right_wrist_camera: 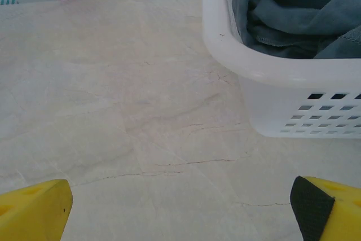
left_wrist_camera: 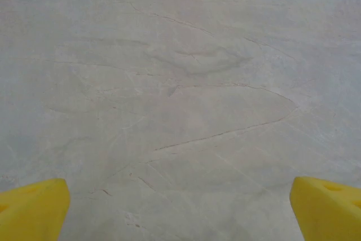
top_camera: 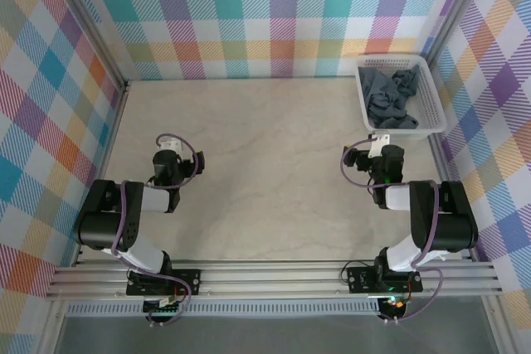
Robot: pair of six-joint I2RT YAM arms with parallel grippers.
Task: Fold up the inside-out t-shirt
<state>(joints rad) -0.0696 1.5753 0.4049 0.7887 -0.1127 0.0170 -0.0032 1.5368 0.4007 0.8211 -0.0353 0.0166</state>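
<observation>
Lying bunched in basket (top_camera: 434, 99), t-shirt (top_camera: 392, 99) just beyond wide right hand (right_wrist_camera: 180, 196); left hand (left_wrist_camera: 179, 196) wide.

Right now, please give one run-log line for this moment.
t-shirt: bunched in basket | both jaws: open, empty | folding: not started

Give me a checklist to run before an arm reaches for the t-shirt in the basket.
1. Right gripper open and empty: ok.
2. Left gripper open and empty: ok.
3. T-shirt located: ok, crumpled inside the white basket at the table's far right.
4. Right gripper close to the basket: ok, just in front of its near wall.
5. Table bare between the arms for spreading: ok.
6. Collar or hem to grab: cannot tell, the fabric is bunched.
</observation>
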